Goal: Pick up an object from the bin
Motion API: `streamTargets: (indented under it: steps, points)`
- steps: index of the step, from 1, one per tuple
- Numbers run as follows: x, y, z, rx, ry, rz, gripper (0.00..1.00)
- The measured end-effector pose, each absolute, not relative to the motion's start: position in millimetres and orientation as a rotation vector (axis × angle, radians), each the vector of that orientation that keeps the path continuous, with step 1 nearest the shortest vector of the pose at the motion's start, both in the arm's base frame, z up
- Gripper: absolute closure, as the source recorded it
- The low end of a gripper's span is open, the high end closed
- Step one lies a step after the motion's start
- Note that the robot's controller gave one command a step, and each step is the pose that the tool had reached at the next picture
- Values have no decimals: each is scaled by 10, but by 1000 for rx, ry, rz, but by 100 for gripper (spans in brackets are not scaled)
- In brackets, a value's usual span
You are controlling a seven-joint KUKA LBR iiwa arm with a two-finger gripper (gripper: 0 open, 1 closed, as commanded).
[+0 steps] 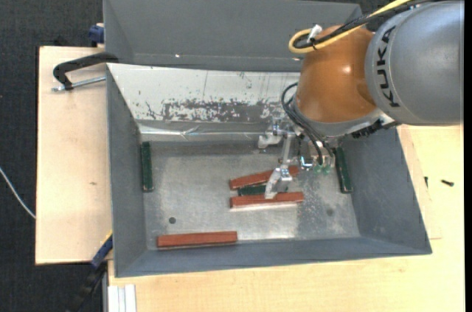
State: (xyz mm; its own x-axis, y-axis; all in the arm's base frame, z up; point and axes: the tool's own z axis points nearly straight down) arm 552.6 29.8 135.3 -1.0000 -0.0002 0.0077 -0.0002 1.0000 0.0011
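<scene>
My gripper [276, 181] reaches down at the middle of the bin floor, under the orange wrist cover. Its tip is over the right ends of two red-brown flat sticks. The upper stick [254, 181] lies tilted, its right end higher in the view. The lower stick [265, 202] lies almost level just in front of it. A short dark green piece [251, 190] shows between the two sticks, right beside the gripper's tip. Whether the tip touches any of them I cannot tell.
A longer red-brown bar [197, 238] lies along the bin's front wall at the left. One dark green stick [147, 167] stands against the left wall and another [344, 170] against the right wall, close to the arm.
</scene>
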Motion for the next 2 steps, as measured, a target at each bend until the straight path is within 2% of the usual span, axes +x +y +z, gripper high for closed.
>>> streamTargets:
  steps: [1,2]
  points:
    - [5538,297,1398,-1,-3141,-2,0]
    - [5253,242,763,176,-3142,-2,100]
